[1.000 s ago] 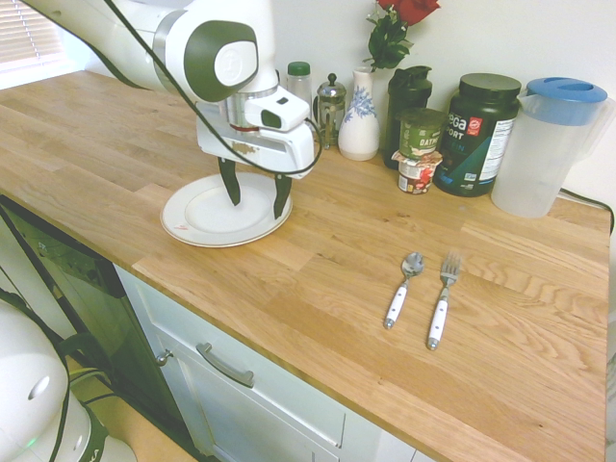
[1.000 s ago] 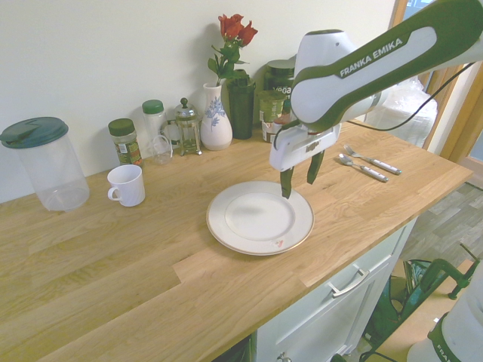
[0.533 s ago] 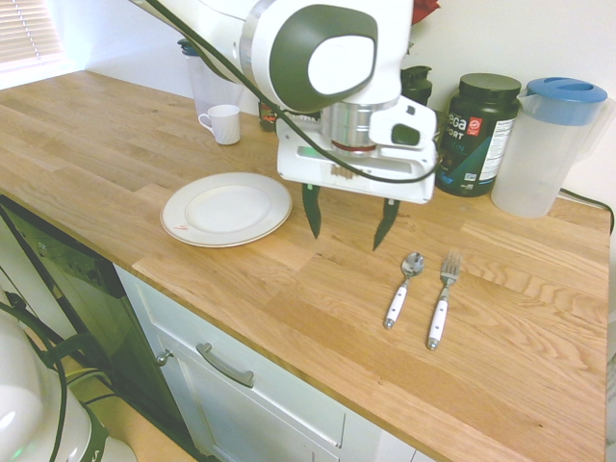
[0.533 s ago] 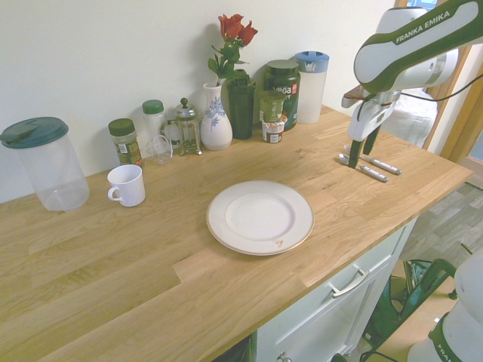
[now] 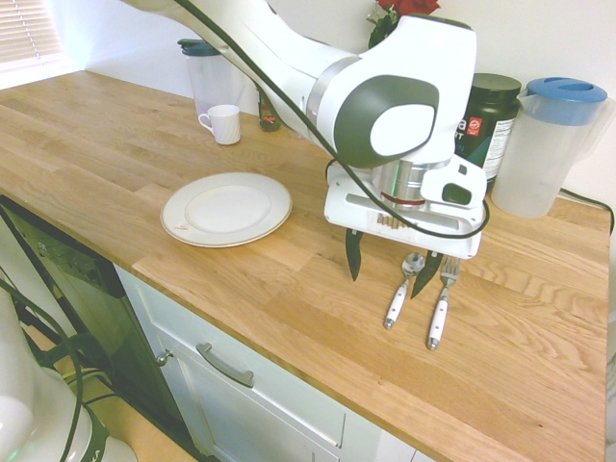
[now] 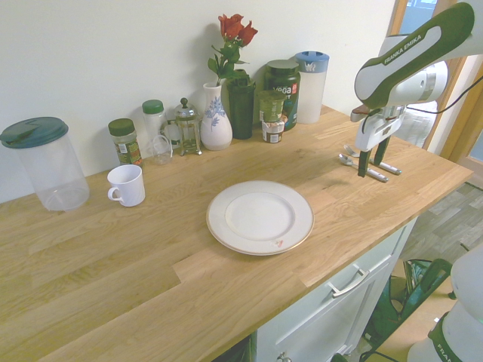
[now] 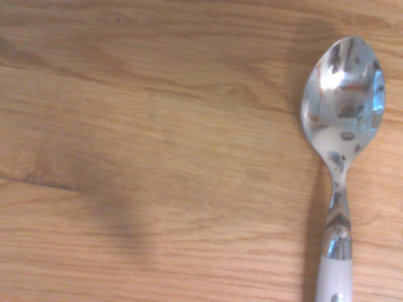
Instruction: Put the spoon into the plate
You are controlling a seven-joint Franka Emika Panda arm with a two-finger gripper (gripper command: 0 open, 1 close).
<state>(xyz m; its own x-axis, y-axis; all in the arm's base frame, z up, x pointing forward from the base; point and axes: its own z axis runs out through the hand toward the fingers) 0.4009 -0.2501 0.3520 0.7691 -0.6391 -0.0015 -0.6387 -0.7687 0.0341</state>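
The spoon point(image 5: 398, 296) lies flat on the wooden counter, silver bowl toward the wall, white handle toward the front edge. My gripper point(image 5: 390, 265) hangs open just over it. Its dark fingers point(image 5: 353, 255) straddle the bowl end, and the bowl lies close to the finger on the fork's side. From the other side the gripper point(image 6: 370, 160) stands over the spoon point(image 6: 375, 176) near the counter's corner. The wrist view shows the spoon point(image 7: 343, 107) lying on bare wood. The white plate point(image 5: 183, 226) sits empty well away, shown mid-counter point(image 6: 302, 226) in the second exterior view.
A white-handled fork point(image 5: 440, 306) lies parallel to the spoon, just beyond it. A clear pitcher with a blue lid point(image 5: 547, 144), a dark tub point(image 5: 486, 120), a white mug point(image 5: 224, 123) and a second pitcher point(image 5: 207, 77) line the wall. The counter's front edge point(image 5: 318, 371) runs close by.
The arm has swung from above the plate across the counter to the spoon and dropped lower. The fingers stay open; spoon, fork and plate have not moved.
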